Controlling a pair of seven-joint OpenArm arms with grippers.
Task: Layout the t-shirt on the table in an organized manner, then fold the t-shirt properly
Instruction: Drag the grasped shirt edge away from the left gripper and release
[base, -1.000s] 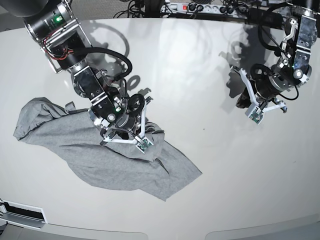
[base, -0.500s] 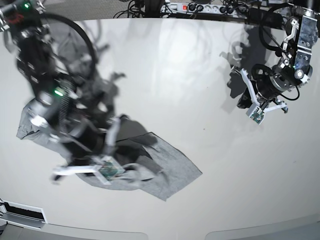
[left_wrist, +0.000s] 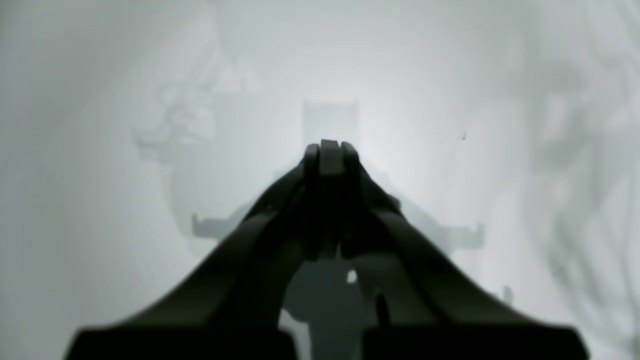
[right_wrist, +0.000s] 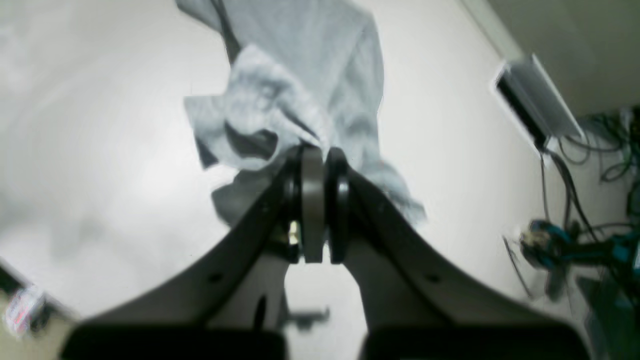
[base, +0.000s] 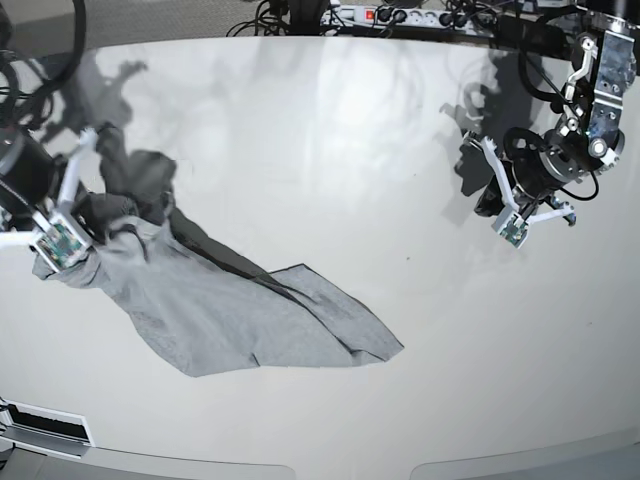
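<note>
The t-shirt (base: 230, 310) is soft heather-grey knit, rumpled and creased, with no lettering showing from here — it sprawls in a long slanted shape over the near left part of the table (base: 400, 150), one flat corner reaching toward the middle and the other end bunched up dark and raised near the left edge. The tabletop is glossy white, hard and smooth, mirroring the arms and cables above it, and its near edge curves.

The right gripper (right_wrist: 317, 200) has its dark, rounded jaws pressed together on a fold of the grey cloth, which hangs away from the tips in crumpled pleats above the white surface. In the base view that gripper (base: 60, 235) sits at the left edge, right at the lifted end of the shirt.

The left gripper (left_wrist: 330, 152) is closed with nothing between its black jaws, hovering over bare tabletop near the far right corner (base: 520, 210), well apart from the shirt
</note>
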